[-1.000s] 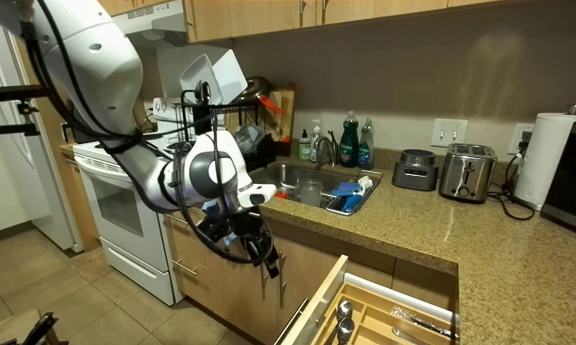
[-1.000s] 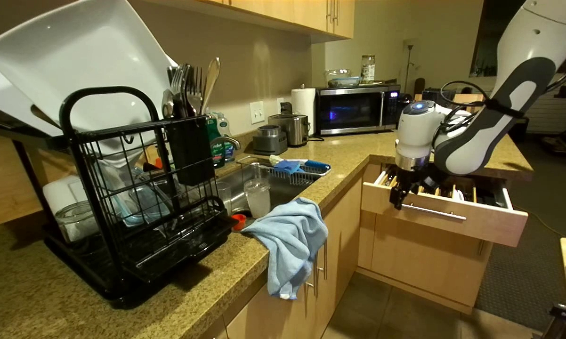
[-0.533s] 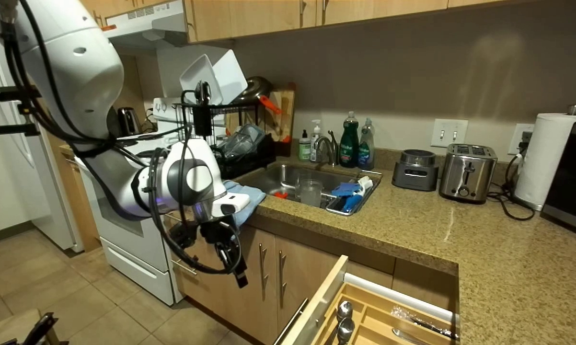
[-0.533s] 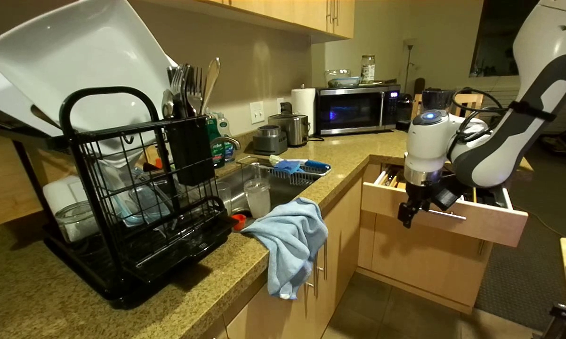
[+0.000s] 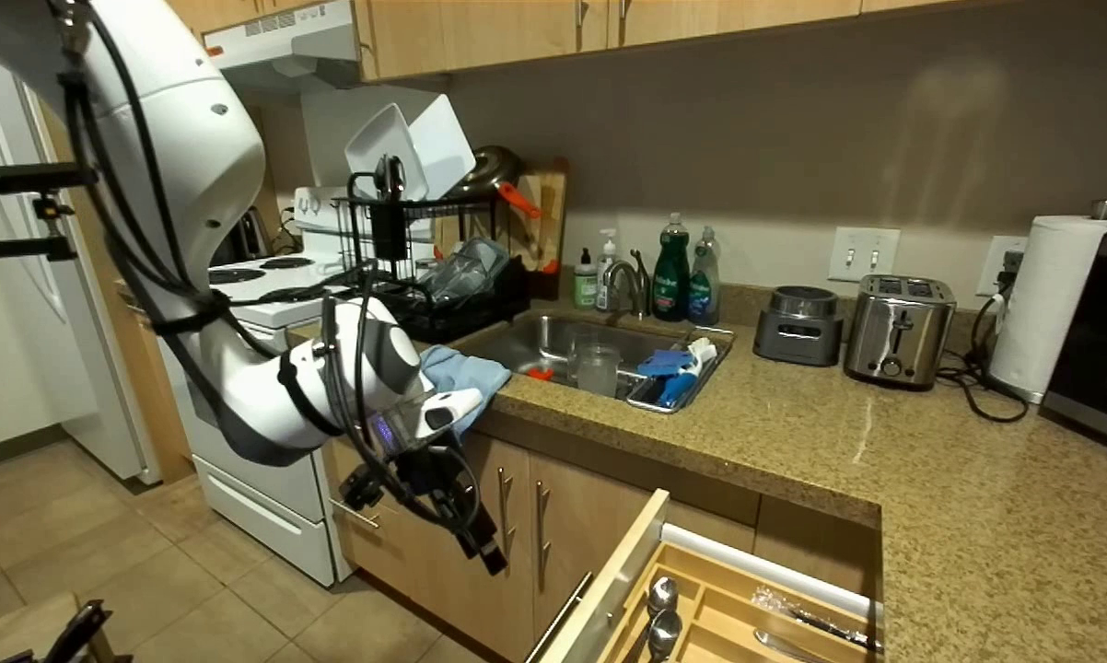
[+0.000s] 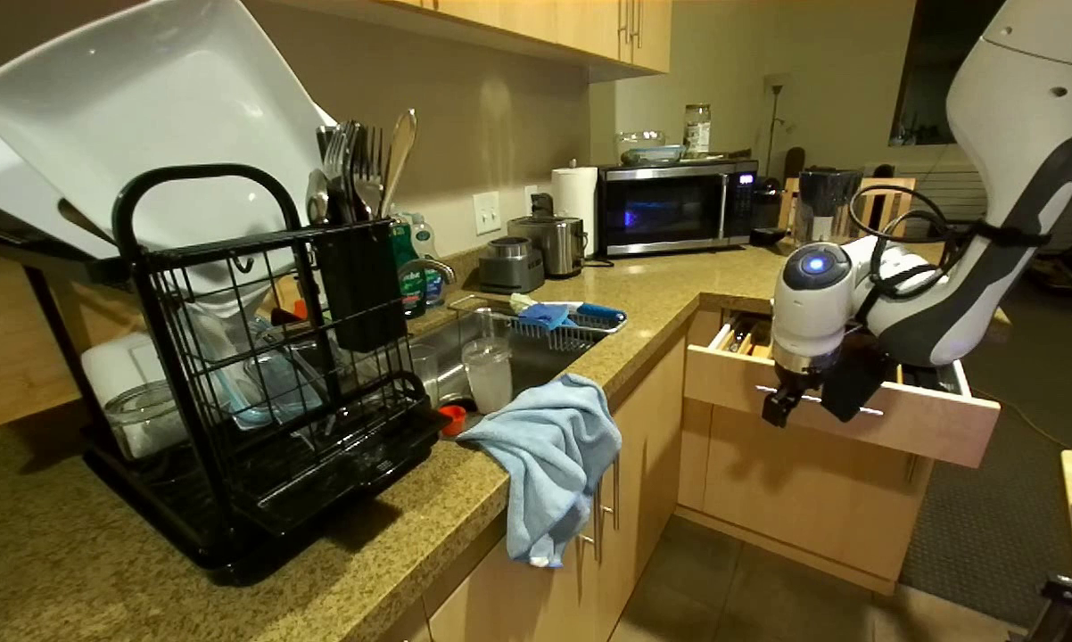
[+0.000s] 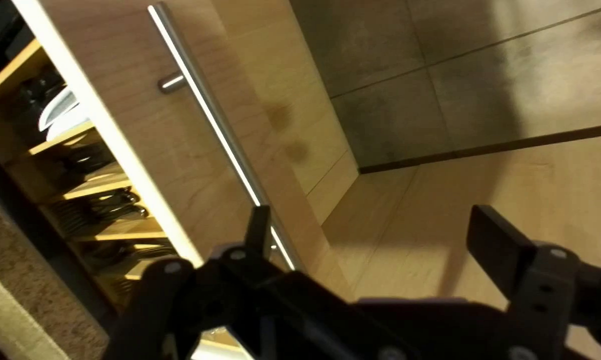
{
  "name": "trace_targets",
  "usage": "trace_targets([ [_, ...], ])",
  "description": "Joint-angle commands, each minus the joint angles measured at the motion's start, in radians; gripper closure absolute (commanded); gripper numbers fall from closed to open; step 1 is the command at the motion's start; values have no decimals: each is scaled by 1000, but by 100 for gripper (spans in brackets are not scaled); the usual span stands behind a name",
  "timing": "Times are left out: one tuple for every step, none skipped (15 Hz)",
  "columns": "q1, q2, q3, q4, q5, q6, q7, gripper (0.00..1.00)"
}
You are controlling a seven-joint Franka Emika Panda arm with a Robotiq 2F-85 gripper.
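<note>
Wrist view: cutlery (image 7: 113, 202), dark pieces inside the drawer (image 7: 148, 127), which stands open; bar handle (image 7: 225, 134), on its front, long axis slanting upper left to lower right; tool (image 7: 369, 220), jaws apart, nothing gripped, the handle left of its gap, passing behind the nearer jaw.

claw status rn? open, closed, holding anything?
Claw: open, holding nothing.
</note>
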Motion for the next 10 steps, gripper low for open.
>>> trace_targets([
  [78,88,-53,74,-182,-93,213,0],
  [93,105,-54,85,-218,-125,255,0],
  [-38,88,95,101,-304,-214,317,0],
  [-50,96,130,108,-338,-269,347,0],
  [-78,102,184,115,-366,-331,373,0],
  [-101,110,232,122,-395,-390,398,0],
  [-124,119,276,129,-414,-442,412,0],
  [-144,126,314,134,-425,-486,424,0],
  [-162,136,347,141,-434,-526,430,0],
  [-177,146,374,147,-442,-560,437,0],
])
